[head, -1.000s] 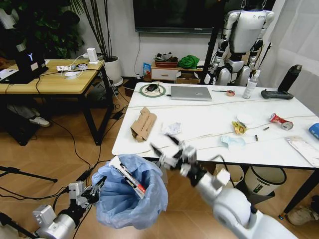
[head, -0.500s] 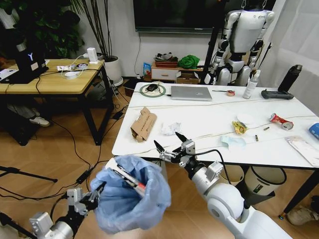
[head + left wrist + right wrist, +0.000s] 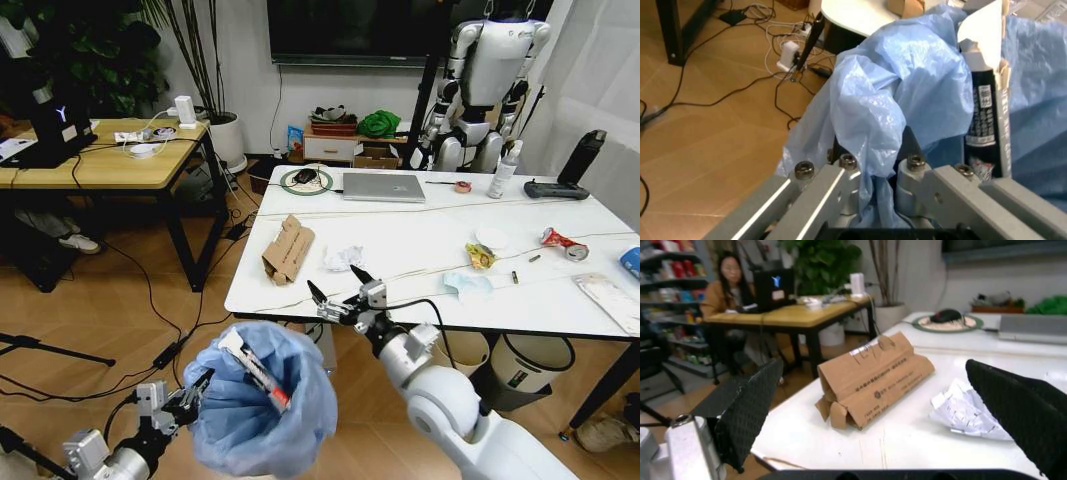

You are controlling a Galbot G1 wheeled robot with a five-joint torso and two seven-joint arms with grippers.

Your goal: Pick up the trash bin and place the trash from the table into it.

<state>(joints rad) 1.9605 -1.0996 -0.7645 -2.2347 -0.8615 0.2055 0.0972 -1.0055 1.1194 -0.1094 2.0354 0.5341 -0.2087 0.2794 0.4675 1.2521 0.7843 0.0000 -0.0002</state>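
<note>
Left gripper (image 3: 190, 392), low beside the table (image 3: 420, 250), is clamped on the blue-bagged trash bin (image 3: 262, 415) held off the floor, while the right gripper (image 3: 337, 293), arm extended over the table's near edge, stands wide open and empty facing the torn cardboard (image 3: 288, 247) and crumpled paper (image 3: 344, 258).

Right end effector (image 3: 337, 291) wide open at near bench (image 3: 420, 215) edge. Ahead: bare bench top up to torn cardboard (image 3: 870, 379) and crumpled paper (image 3: 970, 410), narrow bare gap between them. Trash bin (image 3: 262, 410) sits below the bench edge, apart from it.
</note>
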